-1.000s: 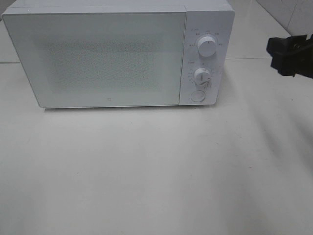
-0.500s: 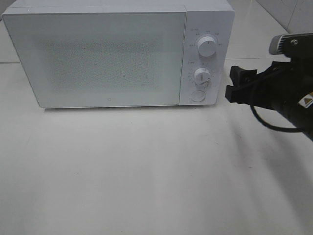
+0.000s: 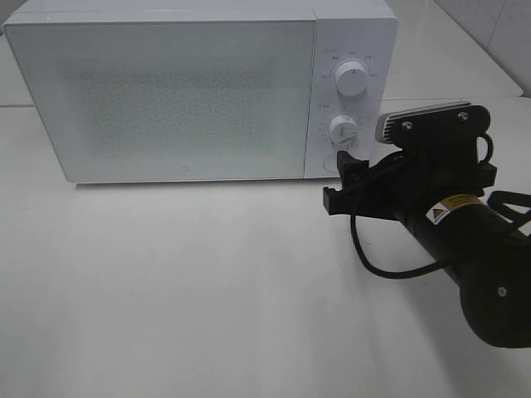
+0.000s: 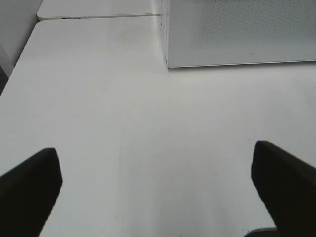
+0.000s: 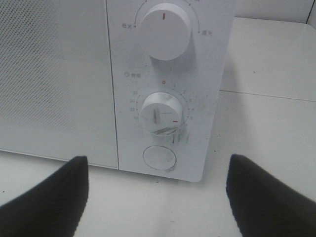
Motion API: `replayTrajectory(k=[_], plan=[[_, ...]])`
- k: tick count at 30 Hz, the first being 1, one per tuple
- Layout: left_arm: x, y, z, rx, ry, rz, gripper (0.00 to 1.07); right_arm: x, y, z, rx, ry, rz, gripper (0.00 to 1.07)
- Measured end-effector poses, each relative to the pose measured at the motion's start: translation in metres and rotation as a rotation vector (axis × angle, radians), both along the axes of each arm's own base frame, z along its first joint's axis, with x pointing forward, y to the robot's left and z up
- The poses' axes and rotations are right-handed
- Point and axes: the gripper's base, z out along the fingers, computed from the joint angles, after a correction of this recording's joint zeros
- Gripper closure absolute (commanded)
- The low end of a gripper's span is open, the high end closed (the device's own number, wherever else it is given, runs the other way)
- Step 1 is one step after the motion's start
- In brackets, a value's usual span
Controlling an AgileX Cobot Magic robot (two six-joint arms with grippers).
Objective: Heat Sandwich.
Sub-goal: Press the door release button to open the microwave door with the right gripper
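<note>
**A:** How does the right pincer [image 3: 338, 179] stand?

**B:** Its jaws are apart with nothing between them. It is low over the tabletop [image 3: 166, 290], just in front of the microwave's [image 3: 182, 91] control panel and pointing at it.

**A:** Why there?

**B:** In the wrist view the round button [image 5: 159, 158] at the foot of the panel sits in the gap between the two fingers, with the lower dial [image 5: 162, 111] just above it. I judge the arm is lined up on those controls. It may mean to press the button, which probably frees the door, or to turn the dial. I can't tell which from here. The jaws are wide enough to go round a knob.

**A:** And the upper dial [image 3: 352, 80]?

**B:** It is well above the pincer's line, so it seems an unlikely target.

**A:** What about the left pincer [image 4: 155, 163]?

**B:** It is spread wide and holds nothing. It hangs over bare tabletop off the microwave's far corner, out of the overhead camera's sight. It looks parked there to keep clear of the door [image 3: 166, 99].

**A:** Where is the sandwich?

**B:** No view shows it. The door is shut and its dotted panel lets nothing through, so whether the sandwich is inside I can't say.

**A:** Any risk?

**B:** A spread finger could catch the lower dial on the way to the button.
</note>
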Motion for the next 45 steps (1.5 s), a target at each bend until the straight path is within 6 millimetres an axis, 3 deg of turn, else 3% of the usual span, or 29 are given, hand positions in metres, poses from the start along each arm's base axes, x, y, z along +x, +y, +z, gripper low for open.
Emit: replayTrajectory(k=[7,18,22,27,30,31,34,36,37,39,41,44,45], plan=[[0.0000,0.0000,0.0000,0.000,0.000,0.000,0.06,0.0061,0.0060,-0.0124,0.007,0.033,-0.012,0.32],[0.0000,0.0000,0.0000,0.000,0.000,0.000,0.06,0.0059,0.0057,-0.0131,0.047,0.042,-0.026,0.32],[0.0000,0.0000,0.0000,0.000,0.000,0.000,0.06,0.0059,0.0057,-0.0131,0.162,0.060,-0.057,0.32],[0.0000,0.0000,0.0000,0.000,0.000,0.000,0.06,0.0059,0.0057,-0.0131,0.417,0.099,-0.127,0.32],[0.0000,0.0000,0.0000,0.000,0.000,0.000,0.06,0.0059,0.0057,-0.0131,0.657,0.136,-0.193,0.33],[0.0000,0.0000,0.0000,0.000,0.000,0.000,0.06,0.0059,0.0057,-0.0131,0.657,0.136,-0.193,0.33],[0.0000,0.0000,0.0000,0.000,0.000,0.000,0.06,0.0059,0.0057,-0.0131,0.951,0.181,-0.274,0.37],[0.0000,0.0000,0.0000,0.000,0.000,0.000,0.06,0.0059,0.0056,-0.0131,1.009,0.189,-0.290,0.39],[0.0000,0.0000,0.0000,0.000,0.000,0.000,0.06,0.0060,0.0056,-0.0130,1.140,0.208,-0.326,0.44],[0.0000,0.0000,0.0000,0.000,0.000,0.000,0.06,0.0060,0.0056,-0.0130,1.241,0.223,-0.353,0.50],[0.0000,0.0000,0.0000,0.000,0.000,0.000,0.06,0.0060,0.0056,-0.0130,1.281,0.228,-0.364,0.53],[0.0000,0.0000,0.0000,0.000,0.000,0.000,0.06,0.0061,0.0047,-0.0132,1.417,0.242,-0.410,0.71],[0.0000,0.0000,0.0000,0.000,0.000,0.000,0.06,0.0061,0.0047,-0.0132,1.417,0.242,-0.410,0.71]])
